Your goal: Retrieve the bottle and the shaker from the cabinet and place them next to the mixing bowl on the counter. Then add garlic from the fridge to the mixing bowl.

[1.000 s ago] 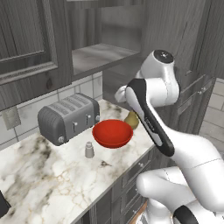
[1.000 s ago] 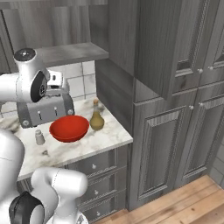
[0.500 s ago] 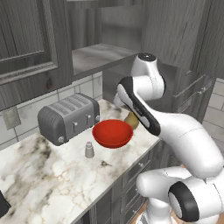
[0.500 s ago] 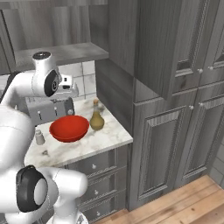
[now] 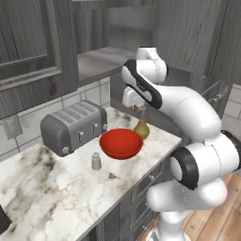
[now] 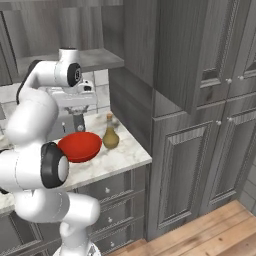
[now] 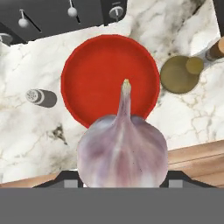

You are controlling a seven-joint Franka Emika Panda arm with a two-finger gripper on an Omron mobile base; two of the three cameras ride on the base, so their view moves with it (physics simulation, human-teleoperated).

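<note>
Even soft light; faint shadows, slightly blurry render

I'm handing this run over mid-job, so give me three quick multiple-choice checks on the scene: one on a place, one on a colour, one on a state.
1. Where does the bottle stand?
A. on the cabinet shelf
B. on the counter beside the mixing bowl
C. inside the bowl

2. What colour is the mixing bowl?
A. red
B. white
C. grey

3. What is the state of the garlic?
A. lying in the bowl
B. lying on the counter
C. held in the gripper above the bowl

Answers:
1 B, both base views show it on the marble next to the bowl.
2 A, glossy red in each view.
3 C, the hand view shows the bulb at the gripper, with the bare bowl below.
</note>
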